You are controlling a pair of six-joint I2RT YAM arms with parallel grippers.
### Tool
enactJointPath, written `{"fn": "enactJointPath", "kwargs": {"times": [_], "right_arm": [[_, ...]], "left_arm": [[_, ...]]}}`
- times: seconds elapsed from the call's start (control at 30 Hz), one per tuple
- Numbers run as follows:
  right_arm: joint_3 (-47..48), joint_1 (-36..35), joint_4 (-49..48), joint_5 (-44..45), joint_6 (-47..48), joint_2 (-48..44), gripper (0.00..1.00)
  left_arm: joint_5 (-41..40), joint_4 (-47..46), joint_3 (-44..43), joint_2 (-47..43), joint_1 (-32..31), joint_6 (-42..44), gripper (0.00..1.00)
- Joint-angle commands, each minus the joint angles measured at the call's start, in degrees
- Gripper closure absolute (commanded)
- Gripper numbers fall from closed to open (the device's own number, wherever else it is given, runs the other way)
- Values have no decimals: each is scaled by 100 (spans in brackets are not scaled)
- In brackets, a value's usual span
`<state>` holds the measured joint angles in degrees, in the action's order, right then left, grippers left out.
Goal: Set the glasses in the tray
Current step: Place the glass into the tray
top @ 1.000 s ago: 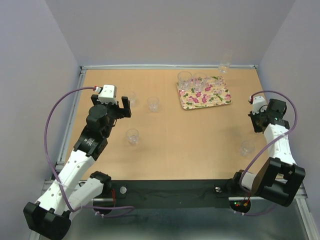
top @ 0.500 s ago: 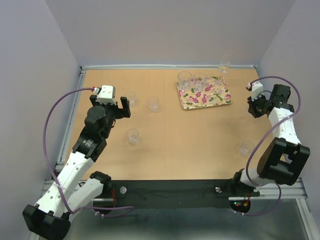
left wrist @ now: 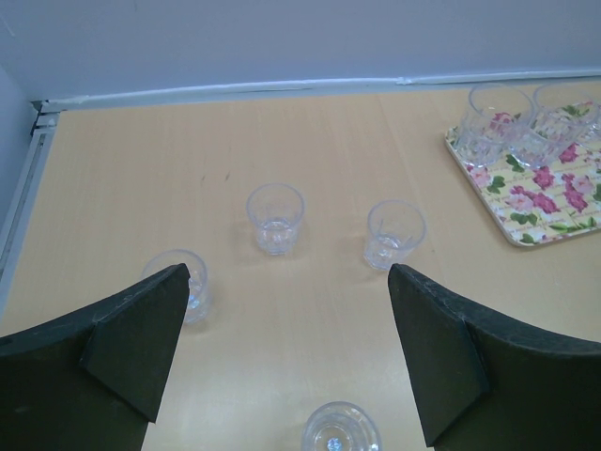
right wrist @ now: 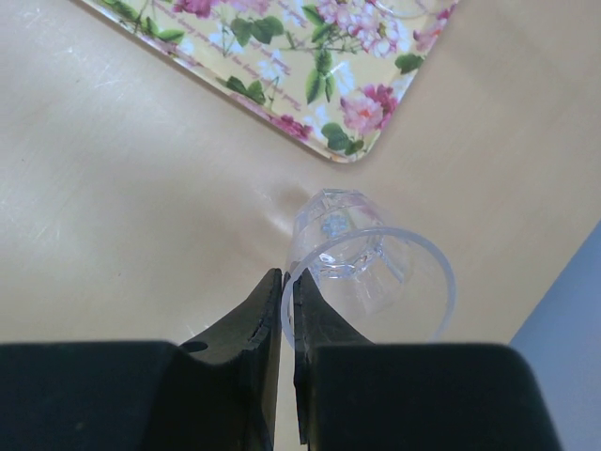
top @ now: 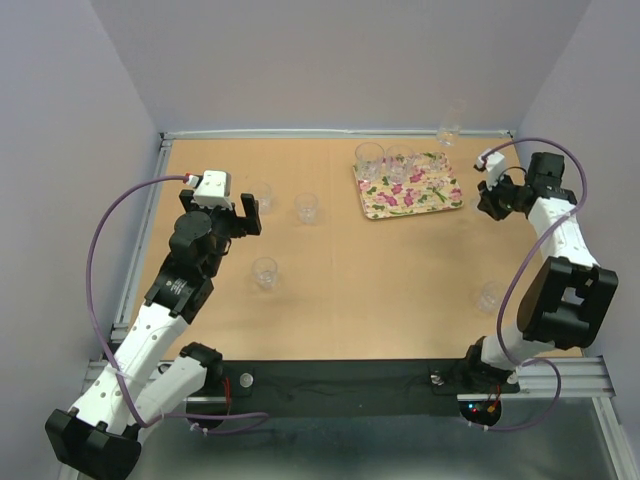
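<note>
Left gripper (top: 243, 212): fingers spread wide, empty, above left side of table (top: 340, 300). Four loose glasses (top: 265, 272) stand near it, upright. Tray (top: 430, 195) at back, right of centre; two tumblers (top: 369, 158) on its far-left corner. Right gripper (right wrist: 286, 285): fingers pinched on rim of held glass (right wrist: 371, 272), off tray, just beside tray corner. Lone glass (top: 493, 295) near right edge.

Perhaps nine glasses (top: 306, 207), one tray (top: 422, 196)
</note>
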<state>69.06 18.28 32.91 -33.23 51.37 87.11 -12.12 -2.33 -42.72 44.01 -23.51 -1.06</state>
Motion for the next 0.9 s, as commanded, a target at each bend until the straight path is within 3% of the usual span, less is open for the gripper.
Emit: {"fn": "enactJointPath", "kwargs": {"times": [0.0, 0.7, 0.87], "right_arm": [[319, -342, -30, 36, 442, 95, 100], [942, -1336, 137, -43, 2516, 956, 99], [1320, -1503, 172, 19, 2632, 1361, 99]], "left_arm": [[-71, -233, 44, -42, 13, 53, 1], [-247, -215, 53, 46, 13, 80, 1], [-299, -198, 44, 81, 13, 80, 1]]}}
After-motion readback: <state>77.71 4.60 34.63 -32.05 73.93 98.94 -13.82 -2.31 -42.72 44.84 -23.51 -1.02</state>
